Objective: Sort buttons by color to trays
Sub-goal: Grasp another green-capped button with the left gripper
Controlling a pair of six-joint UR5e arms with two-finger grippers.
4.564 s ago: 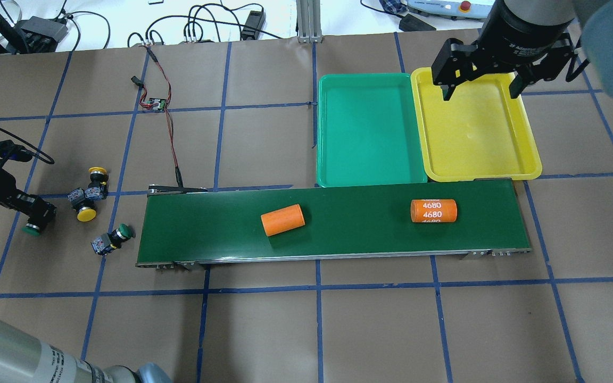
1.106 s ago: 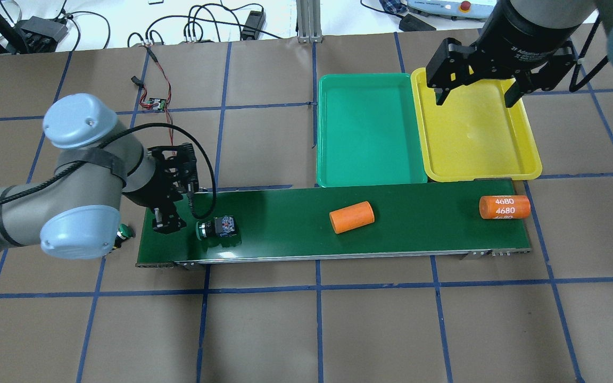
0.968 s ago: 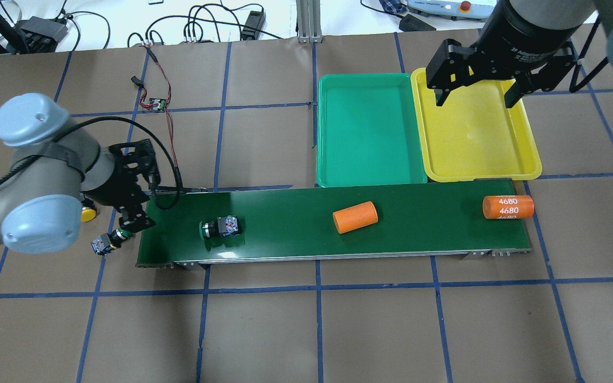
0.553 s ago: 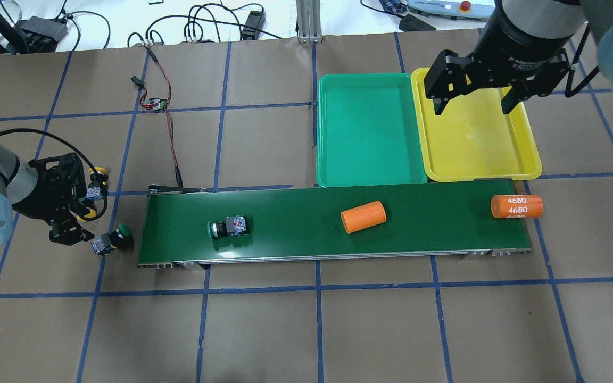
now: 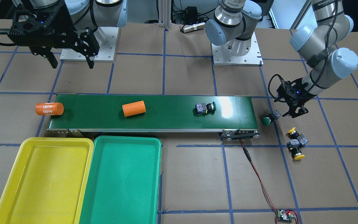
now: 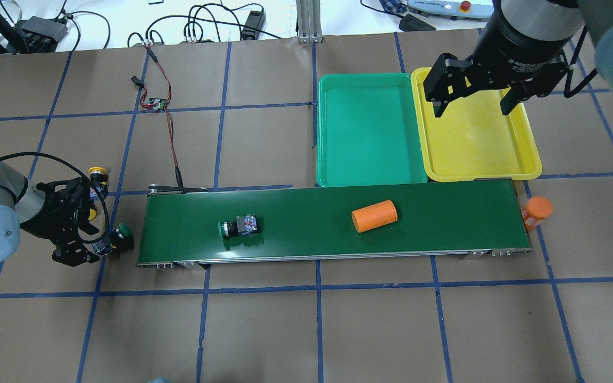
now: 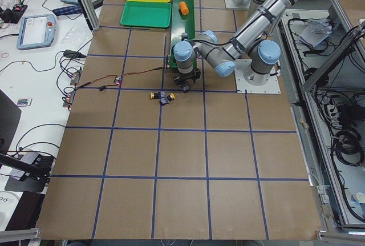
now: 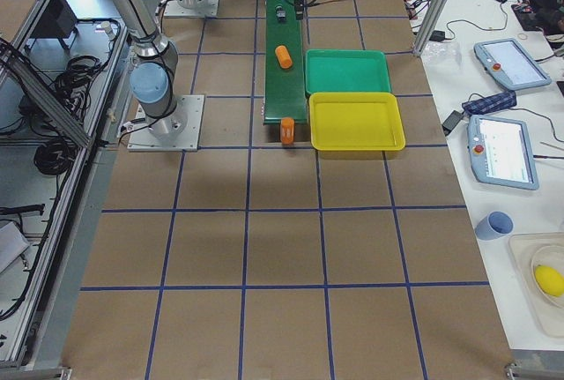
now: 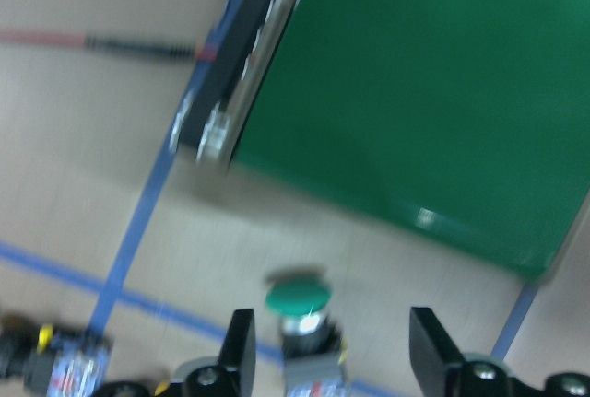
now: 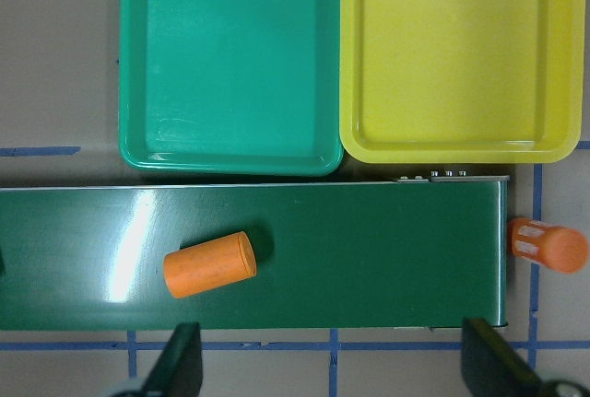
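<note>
One green button [image 6: 240, 227] lies on its side on the conveyor belt [image 6: 306, 202]. A second green button [image 6: 117, 236] lies on the table off the belt's left end. My left gripper [image 6: 91, 244] is open beside it. In the left wrist view this button [image 9: 297, 309] sits between the spread fingers [image 9: 238, 356], untouched. Two yellow buttons [image 5: 294, 134] [image 5: 297, 154] lie close together further left on the table. The green tray [image 6: 370, 130] and yellow tray [image 6: 477, 143] are both empty. My right gripper [image 6: 471, 109] hangs open above the yellow tray.
A plain orange cylinder [image 6: 374, 215] rides on the belt. The orange 4680 cylinder [image 6: 536, 210] is off the belt's right end. A red-black wire [image 6: 171, 138] with a small circuit board [image 6: 156, 102] runs behind the belt's left end.
My left gripper left a green button on the belt and drew back left to the second green button. The belt carried everything right, and the 4680 cylinder dropped off its end.
</note>
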